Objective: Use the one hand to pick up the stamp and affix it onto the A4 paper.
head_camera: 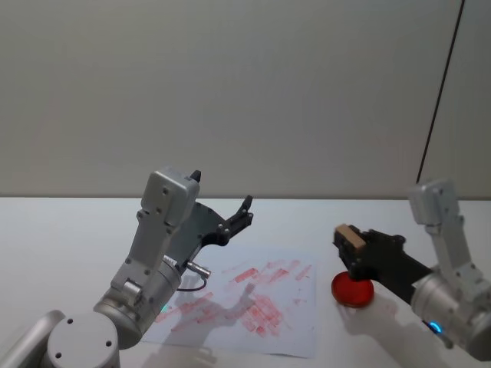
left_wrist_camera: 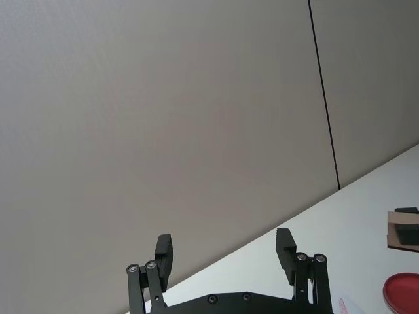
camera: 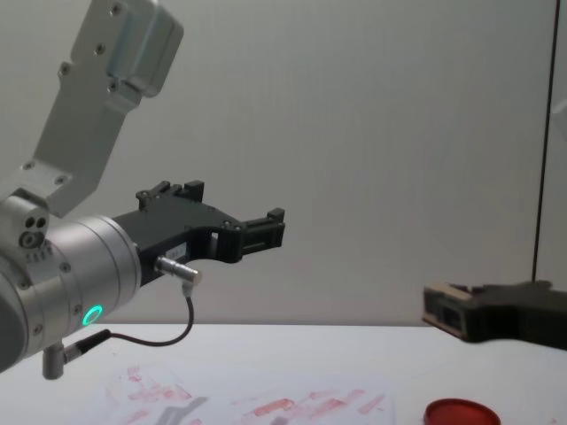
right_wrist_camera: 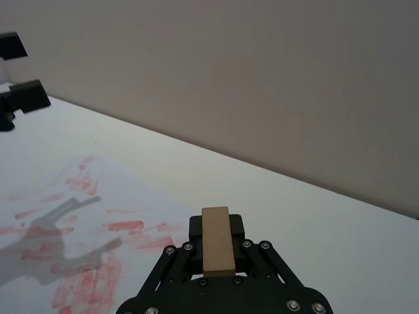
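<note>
My right gripper (head_camera: 350, 239) is shut on the stamp (head_camera: 349, 234), a light-tan wooden block, and holds it in the air above the round red ink pad (head_camera: 353, 290). In the right wrist view the stamp (right_wrist_camera: 217, 241) stands clamped between the black fingers (right_wrist_camera: 237, 226). The A4 paper (head_camera: 253, 303), smeared with red marks, lies flat on the table to the left of the pad. My left gripper (head_camera: 222, 192) hangs raised over the paper's far left part. It is open and holds nothing, as its spread fingertips (left_wrist_camera: 285, 250) show.
The white table (head_camera: 69, 230) runs back to a plain grey wall. A thin dark vertical line (head_camera: 441, 92) runs down the wall at the right. The left arm's shadow (head_camera: 230, 300) falls on the paper.
</note>
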Controlling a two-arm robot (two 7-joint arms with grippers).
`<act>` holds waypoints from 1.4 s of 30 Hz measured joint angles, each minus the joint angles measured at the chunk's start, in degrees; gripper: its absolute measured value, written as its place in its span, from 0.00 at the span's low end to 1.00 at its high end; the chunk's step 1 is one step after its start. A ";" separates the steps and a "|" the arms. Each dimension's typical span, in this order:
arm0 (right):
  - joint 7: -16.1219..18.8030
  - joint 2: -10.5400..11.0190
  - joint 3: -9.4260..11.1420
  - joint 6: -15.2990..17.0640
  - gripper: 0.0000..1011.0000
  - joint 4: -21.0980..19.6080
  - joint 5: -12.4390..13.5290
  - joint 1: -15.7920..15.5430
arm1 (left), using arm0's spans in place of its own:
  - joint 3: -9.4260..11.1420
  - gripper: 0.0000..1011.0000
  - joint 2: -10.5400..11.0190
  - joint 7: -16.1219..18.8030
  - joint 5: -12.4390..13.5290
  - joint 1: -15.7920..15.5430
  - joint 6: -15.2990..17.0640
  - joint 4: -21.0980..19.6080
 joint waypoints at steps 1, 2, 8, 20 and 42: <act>-0.01 0.18 0.09 0.00 0.22 0.05 -0.15 -0.12 | 0.00 0.99 0.00 0.00 0.00 0.00 0.00 0.00; -0.02 0.54 0.26 0.00 0.22 0.23 -0.36 -0.36 | 0.00 0.99 0.00 0.00 0.00 0.00 0.00 0.00; 0.02 1.59 0.65 -0.13 0.22 1.56 -1.60 -0.97 | 0.00 0.99 0.00 0.00 0.00 0.00 0.00 0.00; 0.32 1.35 0.23 -1.34 0.22 5.64 -4.08 -0.07 | 0.00 0.99 0.00 0.00 0.00 0.00 0.00 0.00; 1.17 -0.33 -0.95 -3.07 0.46 10.17 -6.27 2.23 | 0.00 0.99 0.00 0.00 0.00 0.00 0.00 0.00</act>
